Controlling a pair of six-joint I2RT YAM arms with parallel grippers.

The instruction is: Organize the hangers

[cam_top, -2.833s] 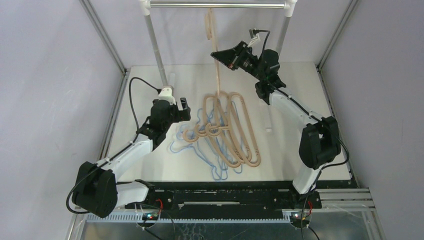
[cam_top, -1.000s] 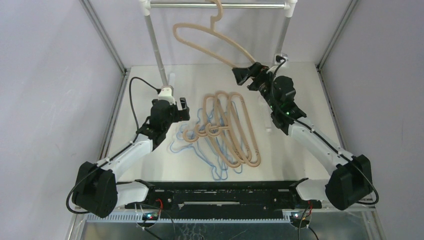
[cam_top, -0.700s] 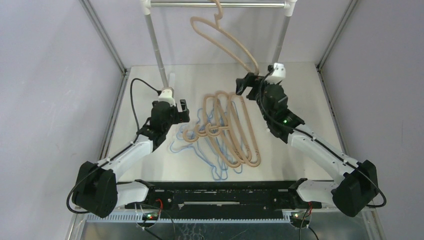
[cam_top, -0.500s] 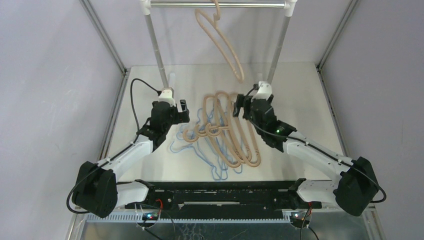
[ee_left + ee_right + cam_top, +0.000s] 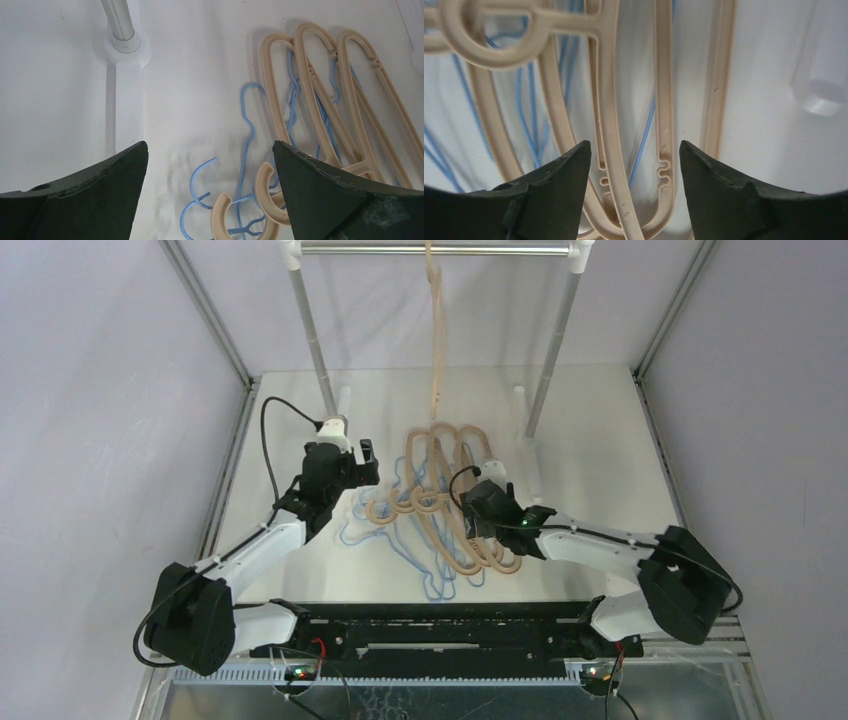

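Note:
One tan plastic hanger (image 5: pixel 436 330) hangs edge-on from the silver rail (image 5: pixel 500 249). Three more tan hangers (image 5: pixel 447 455) lie stacked on the table over thin blue wire hangers (image 5: pixel 400 545). My right gripper (image 5: pixel 478 518) is low over the stack's wide ends. It is open, and its jaws straddle two tan bars (image 5: pixel 610 125) and a blue wire (image 5: pixel 644 135) without touching them. My left gripper (image 5: pixel 365 462) hovers wide open beside the hooks. Tan hooks (image 5: pixel 220 215) and a blue hook (image 5: pixel 197 175) lie between its fingers, below them.
The rail's two posts (image 5: pixel 315 350) (image 5: pixel 548 360) stand on the white table with white feet (image 5: pixel 125 45) (image 5: pixel 824 95). Metal frame edges border the table left and right. Both arm bases sit at the near edge.
My right arm has dropped from the hung hanger down to the pile, and its jaws have opened. The hung hanger has swung to edge-on. The left arm has stayed put.

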